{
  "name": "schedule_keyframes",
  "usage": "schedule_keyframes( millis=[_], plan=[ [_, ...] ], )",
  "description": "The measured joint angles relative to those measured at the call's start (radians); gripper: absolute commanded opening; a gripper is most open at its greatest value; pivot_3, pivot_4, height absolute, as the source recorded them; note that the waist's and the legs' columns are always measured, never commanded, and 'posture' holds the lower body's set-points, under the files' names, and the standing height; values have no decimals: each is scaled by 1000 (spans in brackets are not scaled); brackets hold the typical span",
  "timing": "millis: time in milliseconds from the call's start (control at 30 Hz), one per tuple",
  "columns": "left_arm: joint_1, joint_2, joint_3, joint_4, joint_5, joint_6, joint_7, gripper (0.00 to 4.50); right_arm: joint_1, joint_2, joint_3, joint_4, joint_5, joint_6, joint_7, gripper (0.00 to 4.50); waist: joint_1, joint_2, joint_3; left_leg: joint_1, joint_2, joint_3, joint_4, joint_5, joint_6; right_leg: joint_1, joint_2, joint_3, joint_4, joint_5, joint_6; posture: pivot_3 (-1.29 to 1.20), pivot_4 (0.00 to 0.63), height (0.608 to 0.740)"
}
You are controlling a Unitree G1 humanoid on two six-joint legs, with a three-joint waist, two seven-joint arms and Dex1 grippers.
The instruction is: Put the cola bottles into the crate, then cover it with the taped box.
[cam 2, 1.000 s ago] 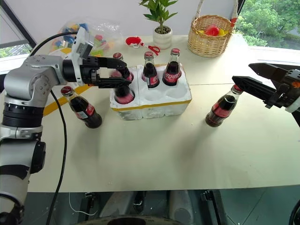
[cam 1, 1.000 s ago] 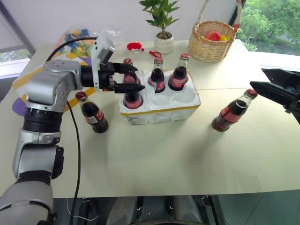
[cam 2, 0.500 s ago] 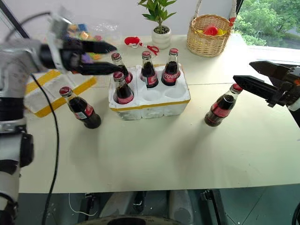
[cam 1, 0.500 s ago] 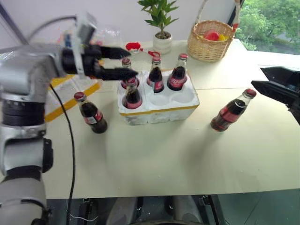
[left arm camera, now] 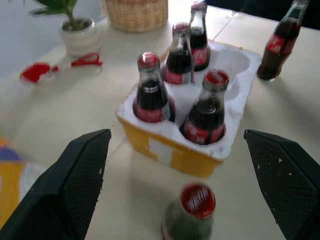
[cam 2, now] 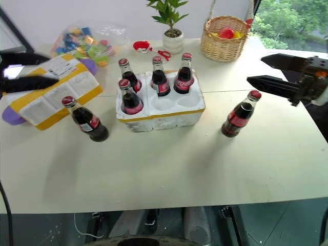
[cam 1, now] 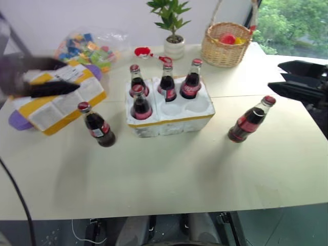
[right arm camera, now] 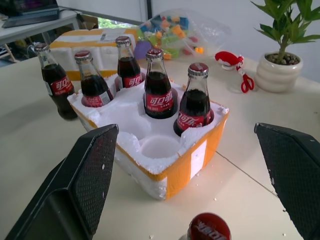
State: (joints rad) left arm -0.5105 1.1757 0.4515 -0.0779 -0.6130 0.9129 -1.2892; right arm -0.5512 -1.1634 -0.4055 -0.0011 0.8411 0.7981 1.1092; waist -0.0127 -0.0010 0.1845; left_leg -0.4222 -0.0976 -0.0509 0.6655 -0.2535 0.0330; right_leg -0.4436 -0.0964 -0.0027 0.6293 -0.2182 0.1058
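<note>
The crate (cam 1: pixel 174 121), white foam with a yellow band, stands mid-table with several cola bottles upright in its wells, such as the front left one (cam 1: pixel 140 104) and the back right one (cam 1: pixel 191 80). One loose bottle (cam 1: pixel 97 125) stands left of the crate, another (cam 1: pixel 249 121) to its right. The taped box (cam 1: pixel 57 100) lies at the far left. My left gripper (cam 2: pixel 51 69) hovers open and empty over the box. My right gripper (cam 2: pixel 256 69) is open and empty, just above and right of the right loose bottle.
At the table's back stand a wicker basket (cam 1: pixel 225 43), a potted plant (cam 1: pixel 173 32), red scissors (cam 1: pixel 151 52) and a bag of coloured blocks (cam 1: pixel 89 45). A purple object (cam 1: pixel 15 121) lies partly under the taped box. The two front right wells hold no bottles.
My left gripper has drawn back from the crate's front left bottle and swung left over the taped box. That bottle stays in its well. The right gripper has barely moved.
</note>
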Motion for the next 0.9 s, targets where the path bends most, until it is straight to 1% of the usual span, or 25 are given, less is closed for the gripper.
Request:
schedule_keyframes(
  millis=[33,100,167,200,333,433,533,633,767,900],
  plan=[
    [50,-14,29,-32,-2,9,11,4460,-5,0,5,7,-4,-1,3,4500,1,0,0,0,0,0,-1,0,0,0,0,0,0,0,0,0,150,732],
    [220,-77,147,-163,-8,22,57,4460,-28,6,38,15,-17,-6,14,4500,1,2,-1,0,0,0,-2,0,0,0,0,0,-1,0,0,0,150,732],
    [315,-140,181,-245,-11,26,104,4460,-41,9,59,27,-29,-7,21,4500,8,1,0,-1,0,0,-1,0,0,0,0,0,-1,0,0,0,150,732],
    [349,-165,195,-272,-12,26,131,4460,-47,10,65,28,-34,-7,25,4500,10,1,-1,0,0,0,-1,0,0,0,0,0,-1,0,0,0,150,732],
    [406,-239,208,-343,-7,-2,237,4460,-80,11,79,48,-43,-7,35,4500,24,3,-2,1,0,1,-1,-1,1,1,0,1,-1,0,0,0,150,732],
    [420,-320,170,-353,13,-40,337,4460,-89,10,83,49,-44,-3,38,4500,29,3,-2,1,0,0,0,-1,1,1,0,0,-1,0,0,0,150,732],
    [409,-351,131,-348,15,-63,398,4460,-87,9,81,47,-43,5,41,4500,27,3,-2,1,0,1,0,-1,1,1,0,1,-1,0,0,0,150,732],
    [387,-393,60,-326,20,-108,433,4460,-78,8,78,35,-40,23,44,4500,26,3,-2,1,0,0,0,-1,1,1,0,0,-1,0,0,0,150,732],
    [379,-426,-35,-274,38,-155,458,4460,-65,4,61,0,-29,49,48,4500,26,3,-2,1,0,0,0,-1,1,1,0,0,-1,0,0,0,150,732],
    [376,-433,-83,-244,50,-194,467,4460,-59,2,38,-19,-20,69,48,4500,26,3,-2,1,0,1,0,-1,1,1,0,0,-1,0,0,0,150,732]
  ],
)
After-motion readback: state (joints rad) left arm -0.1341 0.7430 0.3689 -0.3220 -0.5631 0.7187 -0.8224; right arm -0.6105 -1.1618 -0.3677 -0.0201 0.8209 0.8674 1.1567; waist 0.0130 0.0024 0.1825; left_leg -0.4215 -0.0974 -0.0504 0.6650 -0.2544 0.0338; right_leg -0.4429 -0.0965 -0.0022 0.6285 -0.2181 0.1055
